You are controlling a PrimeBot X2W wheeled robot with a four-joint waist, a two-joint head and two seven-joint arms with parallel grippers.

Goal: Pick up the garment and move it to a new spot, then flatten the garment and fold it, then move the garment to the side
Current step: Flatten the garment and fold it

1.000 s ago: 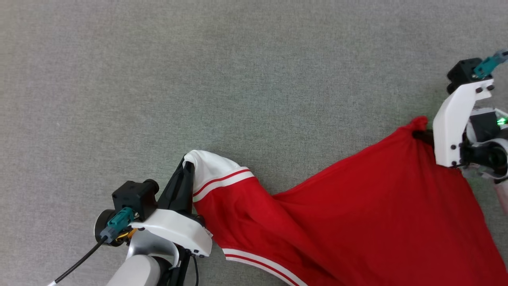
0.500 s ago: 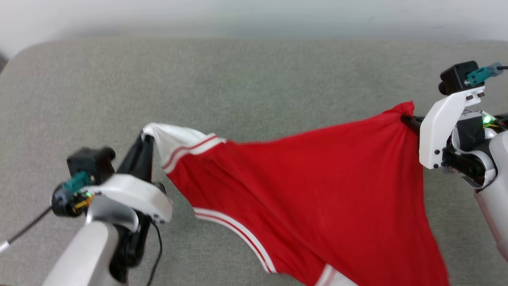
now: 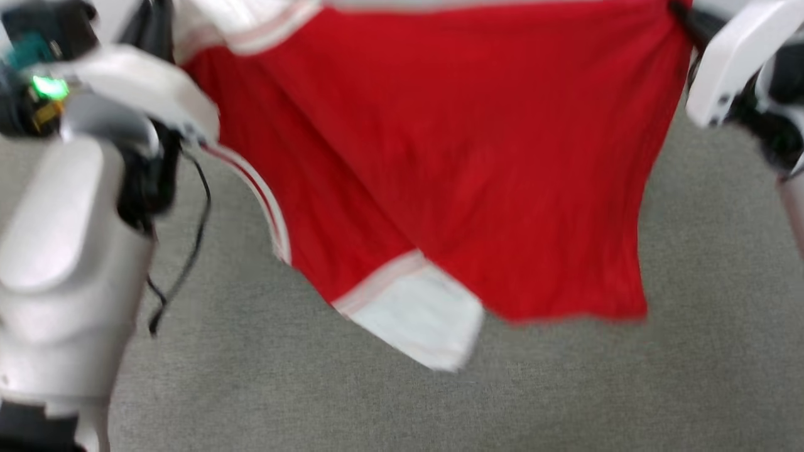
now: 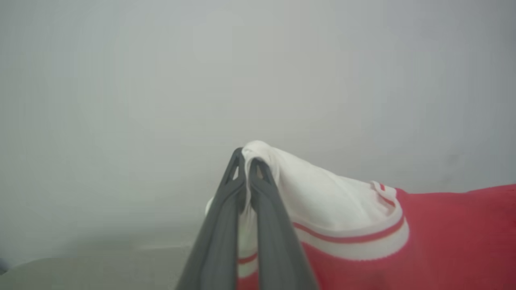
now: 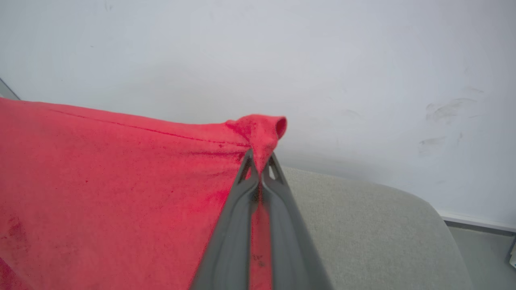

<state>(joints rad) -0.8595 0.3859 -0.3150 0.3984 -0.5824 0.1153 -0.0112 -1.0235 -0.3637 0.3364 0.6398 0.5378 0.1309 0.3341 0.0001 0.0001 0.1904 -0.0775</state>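
The garment (image 3: 440,150) is a red jersey-style shirt with white sleeves and striped trim. It hangs spread in the air between my two grippers, above the grey surface. My left gripper (image 4: 246,155) is shut on the bunched white sleeve (image 4: 322,193); in the head view its dark fingers (image 3: 156,22) are at the top left. My right gripper (image 5: 260,158) is shut on a gathered red corner (image 5: 262,129) of the garment (image 5: 100,181). The other white sleeve (image 3: 418,320) dangles at the bottom. Letters and number are hidden. The head view is blurred.
The grey padded tabletop (image 3: 565,389) lies below the hanging cloth, its rounded corner (image 5: 407,213) against a white wall (image 5: 363,60). My pale left forearm (image 3: 63,251) and its loose black cable (image 3: 188,245) take up the left of the head view.
Both arms have lifted the garment off the surface and pulled it wider apart; it now hangs free. The head camera has shifted too, so the whole picture has moved.
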